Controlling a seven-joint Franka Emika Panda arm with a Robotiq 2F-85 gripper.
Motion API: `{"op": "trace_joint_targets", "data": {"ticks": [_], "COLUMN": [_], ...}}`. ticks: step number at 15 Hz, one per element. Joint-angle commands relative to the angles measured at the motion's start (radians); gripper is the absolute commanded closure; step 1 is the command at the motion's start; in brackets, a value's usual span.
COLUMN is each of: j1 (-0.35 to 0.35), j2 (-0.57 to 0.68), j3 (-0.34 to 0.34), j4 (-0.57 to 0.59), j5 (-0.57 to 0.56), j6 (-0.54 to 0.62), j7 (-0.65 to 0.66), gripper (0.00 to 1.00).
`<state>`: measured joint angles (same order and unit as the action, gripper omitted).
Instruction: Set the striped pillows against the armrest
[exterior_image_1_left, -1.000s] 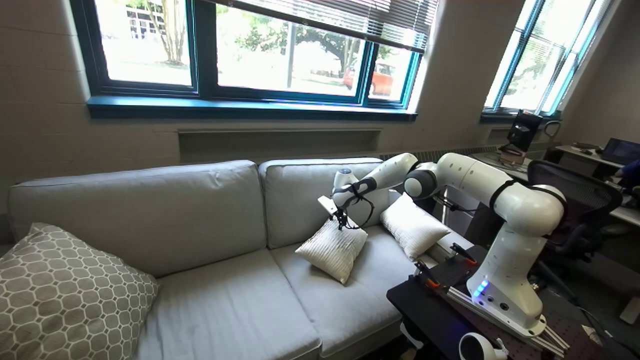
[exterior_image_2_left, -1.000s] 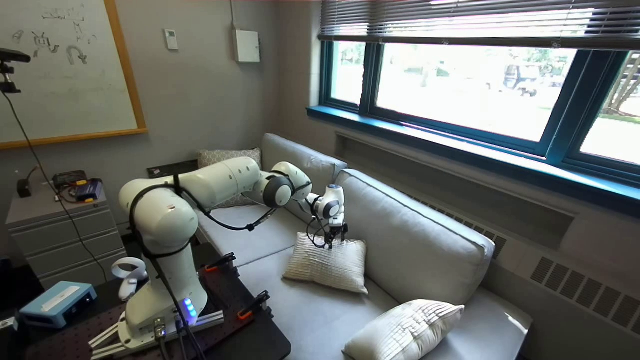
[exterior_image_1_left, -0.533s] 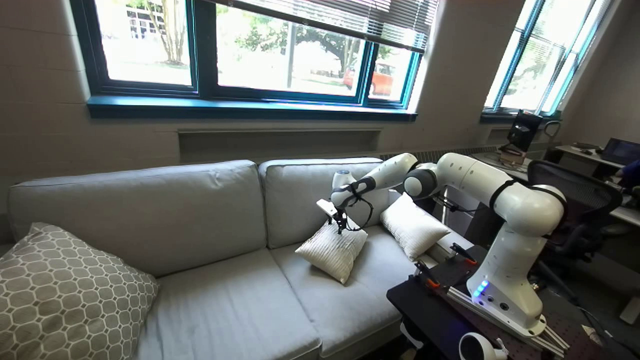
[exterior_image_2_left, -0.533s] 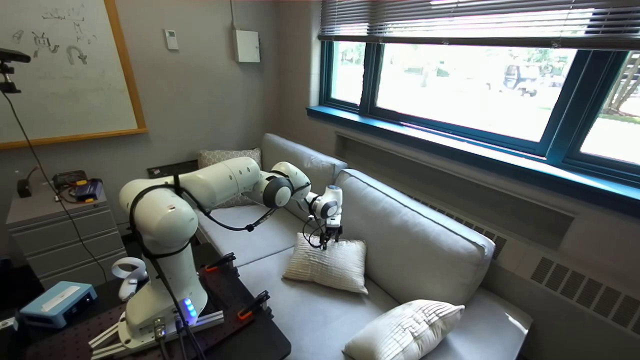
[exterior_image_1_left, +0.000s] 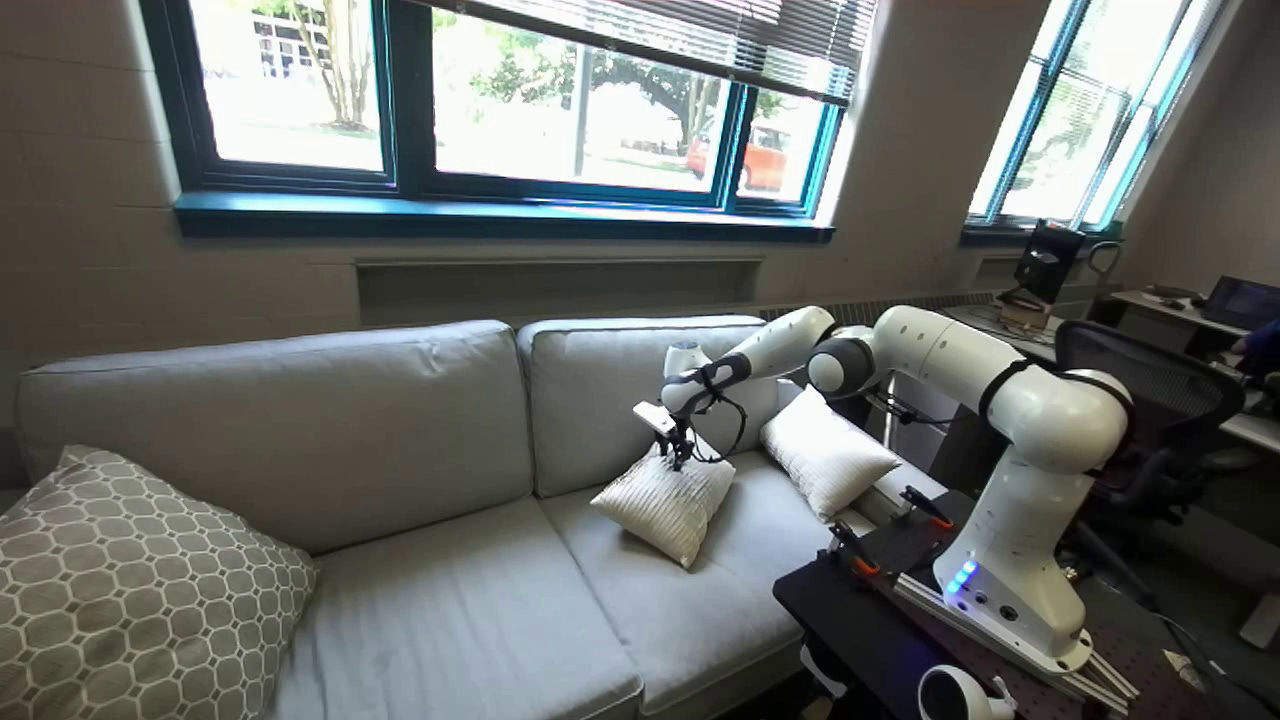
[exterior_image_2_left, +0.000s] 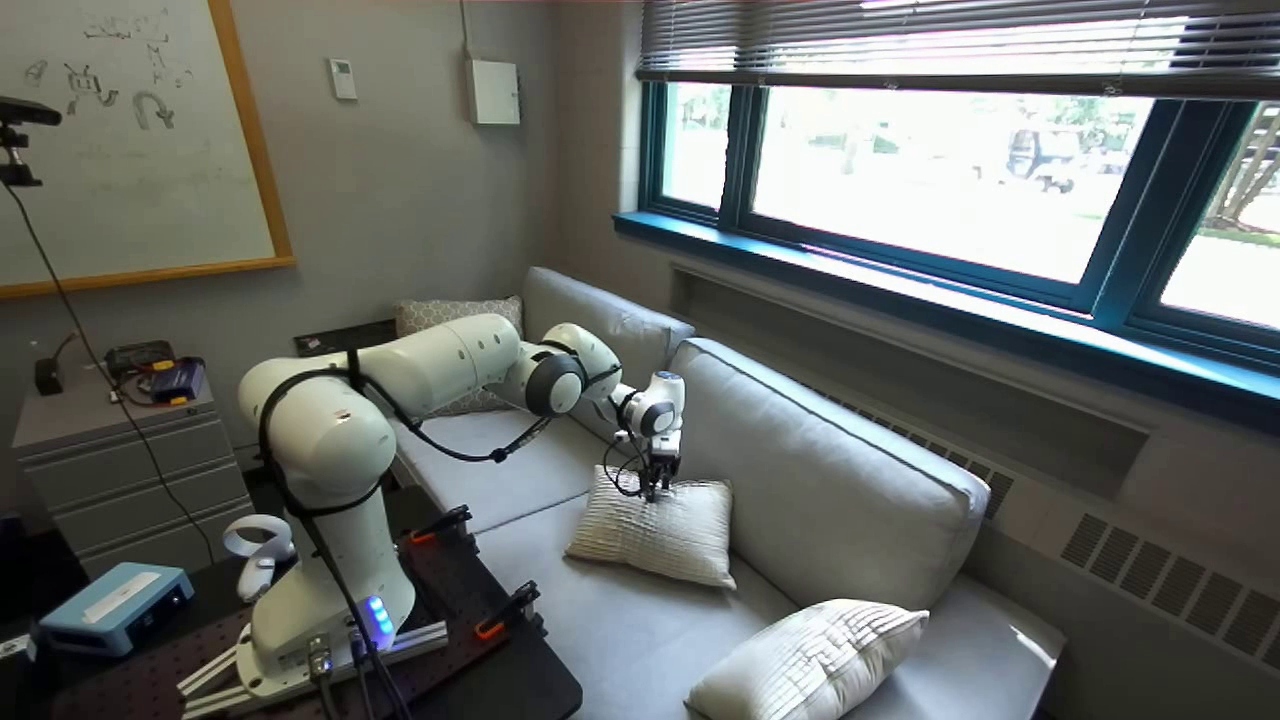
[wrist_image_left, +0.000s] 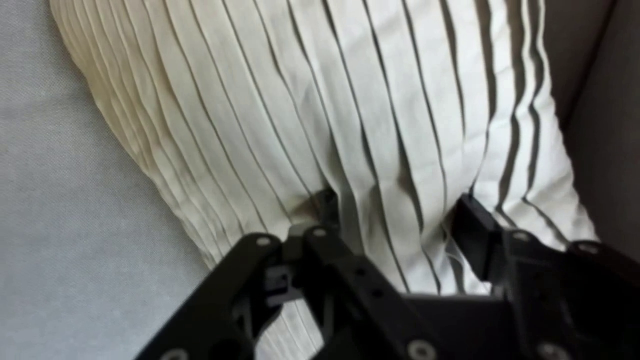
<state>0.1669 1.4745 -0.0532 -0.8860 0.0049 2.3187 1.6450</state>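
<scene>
One striped pillow (exterior_image_1_left: 668, 515) lies tilted on the sofa seat near the back cushion; it also shows in an exterior view (exterior_image_2_left: 650, 540) and fills much of the wrist view (wrist_image_left: 300, 125). My gripper (wrist_image_left: 397, 215) points down at its upper part. Its fingers press into the cloth, and pleated fabric is bunched between them, the tips partly hidden in folds. The gripper also shows in both exterior views (exterior_image_1_left: 673, 462) (exterior_image_2_left: 658, 490). The second striped pillow (exterior_image_1_left: 825, 450) leans by the armrest (exterior_image_1_left: 915, 487); it shows at the lower right in an exterior view (exterior_image_2_left: 815, 665).
Tall sofa back cushions (exterior_image_1_left: 640, 360) stand behind the held pillow. A large lattice-patterned pillow (exterior_image_1_left: 150, 590) sits at the sofa's far end. The robot's black table (exterior_image_1_left: 860, 610) with orange clamps stands in front of the sofa. A window sill (exterior_image_2_left: 900, 290) runs above the sofa.
My gripper has moved slightly down into the pillow, and its fingers have drawn closer together on the cloth. The pillows have stayed in place.
</scene>
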Motion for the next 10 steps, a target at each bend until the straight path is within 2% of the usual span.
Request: {"op": "trace_joint_targets", "data": {"ticks": [1,5,10], "j1": [-0.009,-0.011,-0.021], "j2": [0.0,-0.001,-0.002], "j3": [0.014,0.011,0.016], "j4": [0.004,0.011,0.024], "j5": [0.026,0.041,0.074], "j6": [-0.014,0.003,0.037], "j7": [-0.036,-0.021,-0.006], "gripper": [0.71,1.0,0.99]}}
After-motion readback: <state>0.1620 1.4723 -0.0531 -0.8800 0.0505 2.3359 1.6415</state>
